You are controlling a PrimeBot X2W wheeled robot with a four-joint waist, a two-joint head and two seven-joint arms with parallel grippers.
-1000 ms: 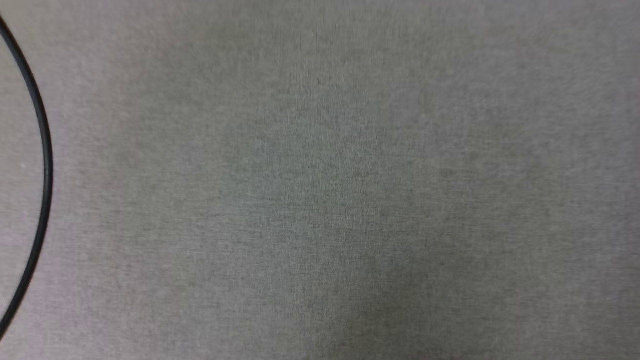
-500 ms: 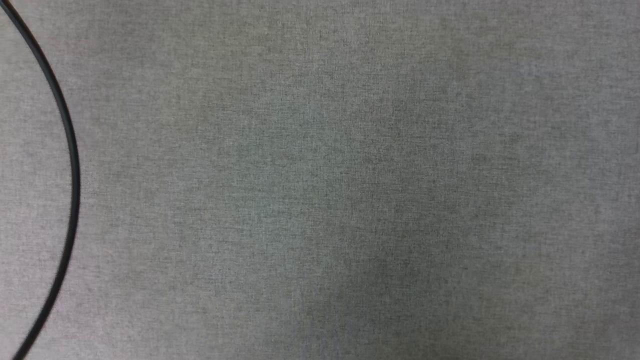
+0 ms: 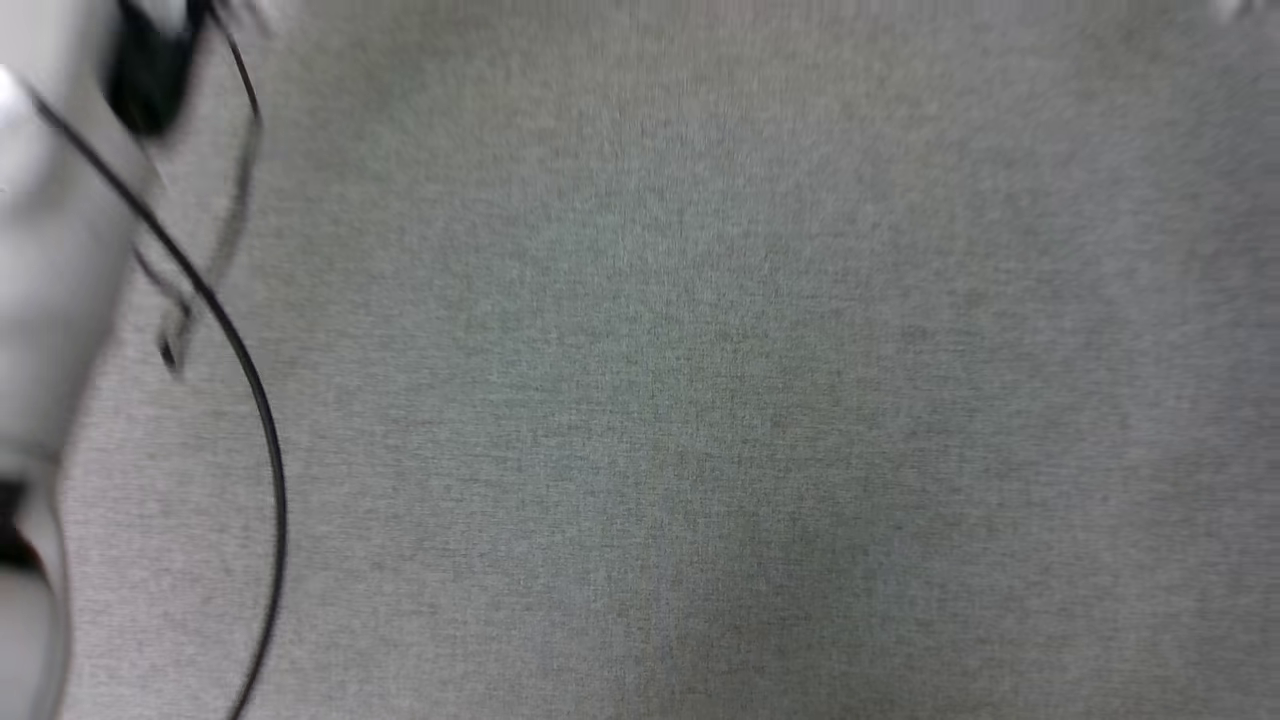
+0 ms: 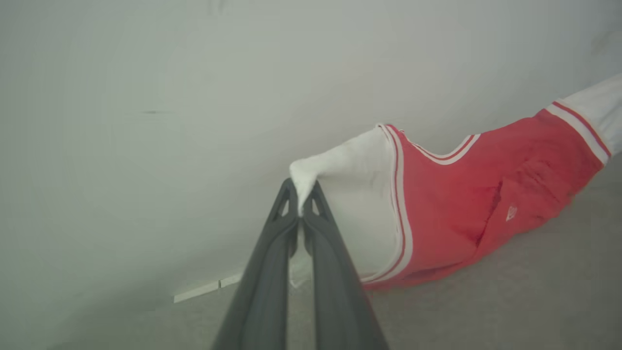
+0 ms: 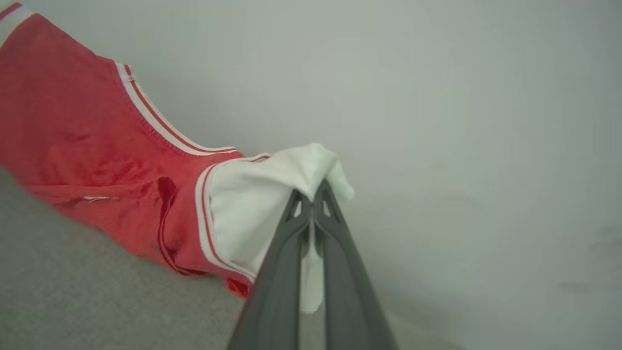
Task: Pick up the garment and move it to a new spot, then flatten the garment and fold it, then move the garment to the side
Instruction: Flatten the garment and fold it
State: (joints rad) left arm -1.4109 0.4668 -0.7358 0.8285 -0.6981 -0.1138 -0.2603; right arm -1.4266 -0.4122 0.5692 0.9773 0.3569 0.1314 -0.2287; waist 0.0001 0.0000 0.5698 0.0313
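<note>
Head view: blurred throughout. Pale forearm (image 3: 45,280) along the edge at nine o'clock, thin black cable (image 3: 272,470) arcing from ten down to seven, grey woven surface (image 3: 720,400) from centre out to three. No telling either gripper's state from here.

Left wrist view: left gripper (image 4: 302,206) rising from six o'clock to centre, pinched tight on the tip of a white sleeve. Probably mid-carry toward the new spot, so best moved level and in step with the other arm, without jerks; a thin bunched pinch like this, likely to slip. Garment (image 4: 457,214) stretching away toward three o'clock: white sleeve, red-and-white striped trim, red body, curved striped neckline near one, second white sleeve leaving at two. Lower edge seemingly resting on the grey surface toward five. Pale wall (image 4: 146,97) behind, from nine round to one. No numerals on the face shown.

Right wrist view: right gripper (image 5: 315,197) up from six o'clock, likewise clamped together on a bunched white sleeve tip. Worth holding the spread wide enough to stop the chest sagging, then lowering hem first and drawing back gently for a flat lay, releasing only once flat. Red cloth spreading toward nine and ten o'clock, creased and slack, bottom lying on the grey surface near eight
</note>
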